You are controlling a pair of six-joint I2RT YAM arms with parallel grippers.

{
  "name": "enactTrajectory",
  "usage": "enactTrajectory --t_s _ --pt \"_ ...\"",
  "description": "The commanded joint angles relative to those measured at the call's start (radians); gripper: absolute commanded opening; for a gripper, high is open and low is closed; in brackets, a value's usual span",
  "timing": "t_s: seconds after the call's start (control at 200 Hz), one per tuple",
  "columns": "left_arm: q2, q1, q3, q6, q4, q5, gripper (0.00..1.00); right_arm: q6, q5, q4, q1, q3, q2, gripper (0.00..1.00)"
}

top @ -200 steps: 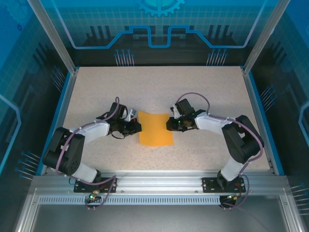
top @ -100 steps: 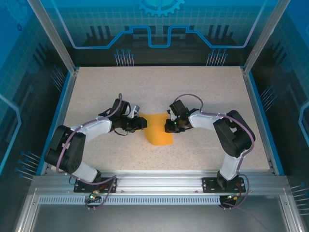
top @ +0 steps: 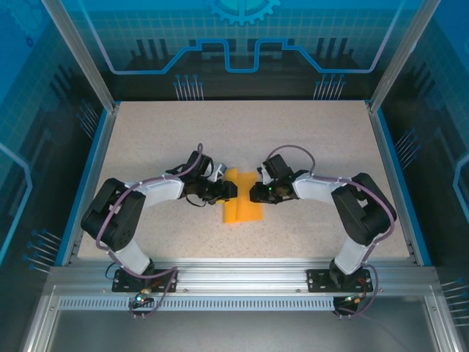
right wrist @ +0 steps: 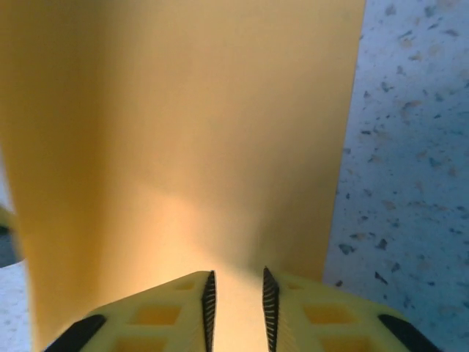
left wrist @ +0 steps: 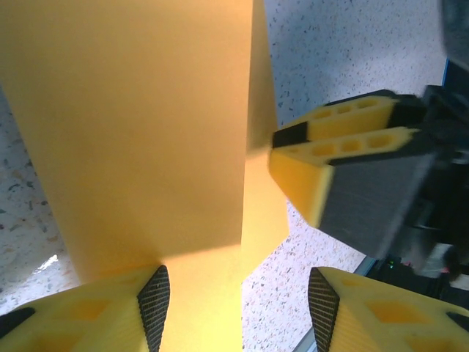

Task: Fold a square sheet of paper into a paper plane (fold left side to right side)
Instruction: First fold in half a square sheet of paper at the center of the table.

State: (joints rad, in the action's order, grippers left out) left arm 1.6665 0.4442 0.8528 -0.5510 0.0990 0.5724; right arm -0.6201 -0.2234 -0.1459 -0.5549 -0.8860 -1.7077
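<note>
Square sheet of paper [top: 244,209] at mid-table [top: 308,139], between both arms. Left side raised, arching rightward, not yet creased.
Left end effector [left wrist: 238,312]: jaws wide apart, paper lying between, no pinch.
Right end effector [right wrist: 236,293]: jaws almost together, over the sheet just inside right edge.
Judgement: carry left side over until edges coincide, hold right edge pinned, then press crease flat.
No brand, label or writing legible.

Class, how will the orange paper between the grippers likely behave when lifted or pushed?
The orange paper is probably floppy: its lifted flap bows instead of staying flat. It seems thin and light, so pushing would likely buckle it.
</note>
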Motion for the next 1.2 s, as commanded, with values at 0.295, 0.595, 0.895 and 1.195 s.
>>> enactTrajectory --t_s 0.295,0.595,0.895,1.195 --pt "0.007 0.012 0.032 0.003 0.011 -0.024 0.28 -0.121 -0.242 0.287 0.035 0.068 0.059 0.42" --pt "0.006 0.016 0.034 0.008 0.026 -0.04 0.17 -0.15 -0.287 0.35 0.002 0.032 -0.03 0.41" --pt "0.012 0.017 0.038 0.008 0.026 -0.04 0.15 -0.144 -0.271 0.341 -0.003 0.035 -0.022 0.39" --pt "0.009 0.018 0.039 0.008 0.026 -0.039 0.15 -0.147 -0.309 0.348 -0.015 0.012 -0.058 0.21"
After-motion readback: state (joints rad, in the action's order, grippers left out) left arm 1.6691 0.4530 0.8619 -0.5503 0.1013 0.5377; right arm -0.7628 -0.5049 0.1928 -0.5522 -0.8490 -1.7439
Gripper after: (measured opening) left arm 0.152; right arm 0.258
